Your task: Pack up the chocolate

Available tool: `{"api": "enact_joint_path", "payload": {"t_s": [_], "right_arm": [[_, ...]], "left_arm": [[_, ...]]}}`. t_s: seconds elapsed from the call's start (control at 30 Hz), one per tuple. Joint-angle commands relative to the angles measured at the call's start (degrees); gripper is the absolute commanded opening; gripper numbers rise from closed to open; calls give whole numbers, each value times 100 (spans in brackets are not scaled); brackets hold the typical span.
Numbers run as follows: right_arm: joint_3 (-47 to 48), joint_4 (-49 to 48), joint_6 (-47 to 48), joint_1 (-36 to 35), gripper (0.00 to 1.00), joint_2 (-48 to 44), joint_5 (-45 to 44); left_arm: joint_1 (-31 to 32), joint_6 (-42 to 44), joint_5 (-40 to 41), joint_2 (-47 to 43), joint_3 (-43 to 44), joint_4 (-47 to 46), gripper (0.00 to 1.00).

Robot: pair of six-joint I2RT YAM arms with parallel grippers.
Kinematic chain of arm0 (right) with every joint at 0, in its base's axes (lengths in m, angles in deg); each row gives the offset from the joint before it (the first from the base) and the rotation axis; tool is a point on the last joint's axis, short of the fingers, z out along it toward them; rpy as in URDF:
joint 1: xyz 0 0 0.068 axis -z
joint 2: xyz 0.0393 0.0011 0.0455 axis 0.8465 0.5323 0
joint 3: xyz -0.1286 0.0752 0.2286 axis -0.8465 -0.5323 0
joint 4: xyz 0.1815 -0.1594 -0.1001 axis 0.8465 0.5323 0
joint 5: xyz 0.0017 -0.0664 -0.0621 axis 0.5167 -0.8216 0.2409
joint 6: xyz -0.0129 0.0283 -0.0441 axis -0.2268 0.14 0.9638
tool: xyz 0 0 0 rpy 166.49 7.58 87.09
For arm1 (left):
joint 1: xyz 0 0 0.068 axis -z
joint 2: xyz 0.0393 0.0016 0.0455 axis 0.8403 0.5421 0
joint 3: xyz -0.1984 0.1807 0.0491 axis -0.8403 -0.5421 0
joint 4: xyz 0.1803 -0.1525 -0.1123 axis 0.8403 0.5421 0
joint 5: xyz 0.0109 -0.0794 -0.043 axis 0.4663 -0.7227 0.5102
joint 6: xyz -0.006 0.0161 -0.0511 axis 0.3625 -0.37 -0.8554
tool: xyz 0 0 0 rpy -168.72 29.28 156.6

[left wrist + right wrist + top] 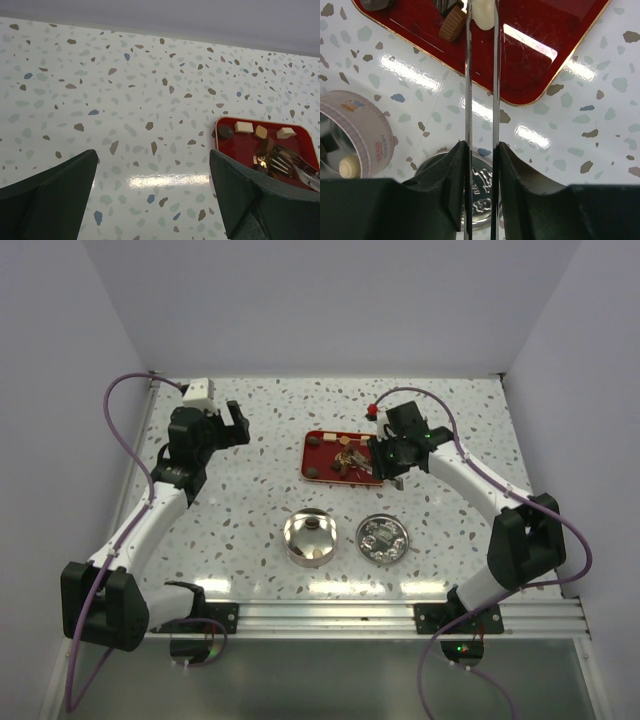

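The chocolate lies on a red tray [322, 468]: a dark round piece [225, 132], a cream square [243, 127], a mid-brown piece [260, 132] and another cream one [285, 132]. My right gripper [481, 147] is shut on metal tongs [468, 75]. Their two blades reach over the tray [535, 65] with a cream piece [482, 15] between the tips, next to a brown cup-shaped piece [453, 25]. The round tin [310, 537] stands in front of the tray with pieces inside. My left gripper [152, 155] hangs open above bare table, left of the tray.
The tin's embossed lid [382, 538] lies flat to the right of the tin, under my right wrist [482, 200]. White walls close the table at the back and on both sides.
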Motion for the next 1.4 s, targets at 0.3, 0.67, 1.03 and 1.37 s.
{"api": "enact_joint_path", "payload": {"t_s": [0.3,0.67,1.03,1.37], "right_arm": [[231,44,35,23,24,-254,83],[557,642,79,6,25,-1010,267],[443,1160,-123,-626,25,-1722,865],[329,1643,-238,-1181,25,-2179,1638]], "left_arm": [[-31,-76,-93,16,94,-109,100],[-31,-76,-93,16,85,-109,100],[-31,-76,-76,16,94,-83,100],[-31,-76,-58,-2,112,-48,100]]}}
